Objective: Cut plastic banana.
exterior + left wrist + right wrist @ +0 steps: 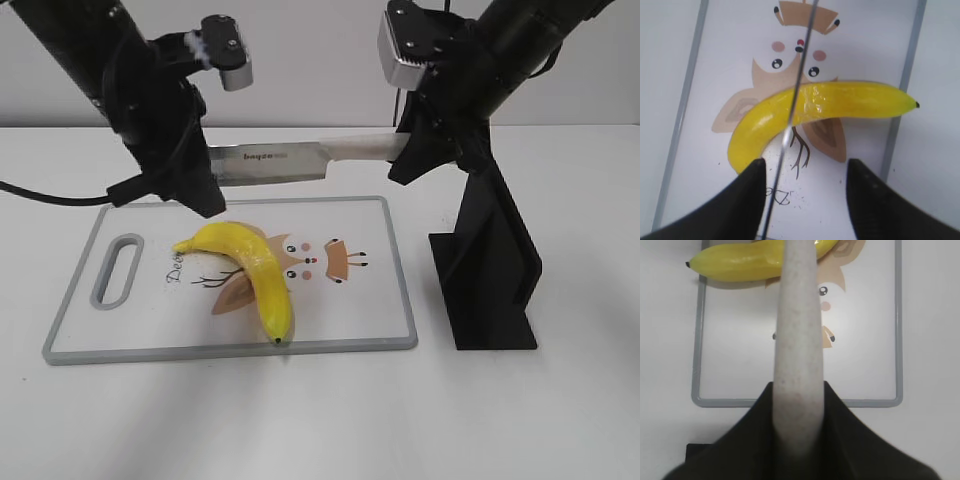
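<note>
Right tool (797,440) grips knife (290,160) level above diagonal banana (250,270), tip toward left gripper.

Right gripper (420,150): comes down from the far-right corner of the worktop, wrist angled down-left, jaws clamped on the knife (300,160) handle, blade pointing toward the left edge. Left gripper (195,195): comes down from the far-left corner, forearm steep, wrist pointing down at the worktop, jaws spread apart, holding nothing, hanging clear of the surface. The two black fingers (747,200) sit either side of the blade edge in the wrist view.
</note>
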`<state>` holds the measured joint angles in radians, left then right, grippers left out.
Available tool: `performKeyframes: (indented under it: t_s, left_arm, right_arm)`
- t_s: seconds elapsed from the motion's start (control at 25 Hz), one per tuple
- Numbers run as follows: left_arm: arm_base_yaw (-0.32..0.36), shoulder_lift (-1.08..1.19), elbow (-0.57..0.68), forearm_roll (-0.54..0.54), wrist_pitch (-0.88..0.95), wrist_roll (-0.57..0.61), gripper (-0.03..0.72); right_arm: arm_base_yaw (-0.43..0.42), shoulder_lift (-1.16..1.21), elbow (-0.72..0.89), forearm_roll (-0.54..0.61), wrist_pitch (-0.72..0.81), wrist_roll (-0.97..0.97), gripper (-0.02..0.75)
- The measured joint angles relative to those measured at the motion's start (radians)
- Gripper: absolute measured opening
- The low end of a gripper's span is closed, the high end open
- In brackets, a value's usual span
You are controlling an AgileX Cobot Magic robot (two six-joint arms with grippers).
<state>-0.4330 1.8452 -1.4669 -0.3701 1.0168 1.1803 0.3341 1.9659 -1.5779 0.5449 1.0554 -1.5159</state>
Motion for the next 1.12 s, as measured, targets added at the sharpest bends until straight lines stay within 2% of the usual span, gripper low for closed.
performKeyframes:
  t_s: [0.04, 0.08, 0.2, 0.32, 0.4, 0.68, 0.76, 0.96, 1.12]
  left_arm:
    - [-0.001, 0.000, 0.000, -0.008, -0.014, -0.014, 0.528]
    - [-0.001, 0.000, 0.000, -0.013, -0.029, -0.031, 0.588]
    - [-0.001, -0.012, 0.001, -0.014, -0.043, -0.053, 0.632]
    - [-0.001, -0.047, 0.001, -0.010, -0.052, -0.075, 0.635]
    - [0.006, -0.082, -0.002, -0.006, -0.070, -0.132, 0.634]
    - [0.120, -0.190, -0.028, 0.030, -0.080, -0.448, 0.611]
    - [0.155, -0.211, -0.029, 0.071, -0.061, -0.538, 0.599]
    - [0.222, -0.230, -0.029, 0.229, 0.091, -0.806, 0.590]
    - [0.254, -0.230, -0.029, 0.299, 0.189, -0.905, 0.588]
  right_arm:
    - [0.000, 0.000, 0.000, 0.000, -0.006, 0.003, 0.169]
    - [0.000, 0.000, 0.000, 0.000, -0.006, 0.005, 0.169]
    - [0.000, 0.000, 0.000, 0.001, -0.004, 0.005, 0.169]
    - [0.000, 0.000, 0.000, 0.001, 0.000, 0.013, 0.169]
    - [0.000, 0.000, 0.000, 0.000, 0.009, 0.035, 0.169]
    - [0.000, -0.035, 0.000, -0.059, 0.058, 0.154, 0.169]
    - [0.000, -0.058, 0.000, -0.068, 0.072, 0.237, 0.169]
    - [0.000, -0.103, 0.000, -0.082, 0.093, 0.601, 0.169]
    - [0.000, -0.128, 0.000, -0.113, 0.153, 0.794, 0.169]
